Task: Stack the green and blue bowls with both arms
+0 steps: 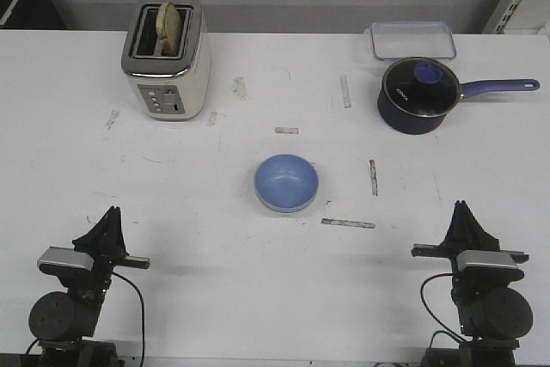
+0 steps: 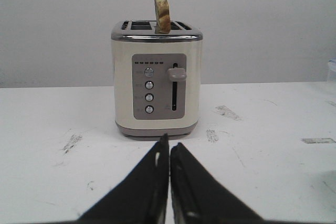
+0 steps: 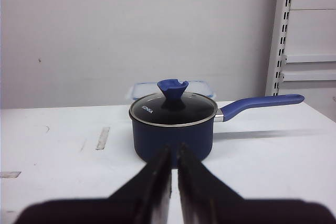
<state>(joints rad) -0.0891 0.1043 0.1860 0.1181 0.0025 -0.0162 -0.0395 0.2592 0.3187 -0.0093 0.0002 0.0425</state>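
Front view: a white table (image 1: 198, 290) seen from above. The blue bowl (image 1: 286, 181) sits near the middle, ahead of both arms and between them, closer to neither. A thin pale rim shows under its near edge, which looks like the green bowl (image 1: 285, 210) beneath it, so the stacking seems already done; most of the green bowl is hidden. The left gripper (image 1: 110, 217) and right gripper (image 1: 462, 211) are held well above the table at the near corners, well apart from the bowls, in what looks like a parked pose. Far ahead of the left gripper stands a cream toaster (image 1: 166, 58) with a slice of bread (image 1: 168, 25) in its slot. Far ahead of the right gripper sits a dark saucepan (image 1: 418, 95) with a glass lid and a long handle, and behind it a clear plastic box (image 1: 412, 39).

Left wrist view: the left gripper (image 2: 169, 148) has its two black fingers pressed nearly together, holding nothing. The toaster (image 2: 156, 77) faces it straight ahead. No bowl appears here.

Right wrist view: the right gripper (image 3: 174, 153) is likewise narrowed to a thin slit and empty. The saucepan (image 3: 173, 124) sits straight ahead, partly covering the plastic box (image 3: 140, 89). The bowls are out of sight, and the finger bases are cut off by the frame.
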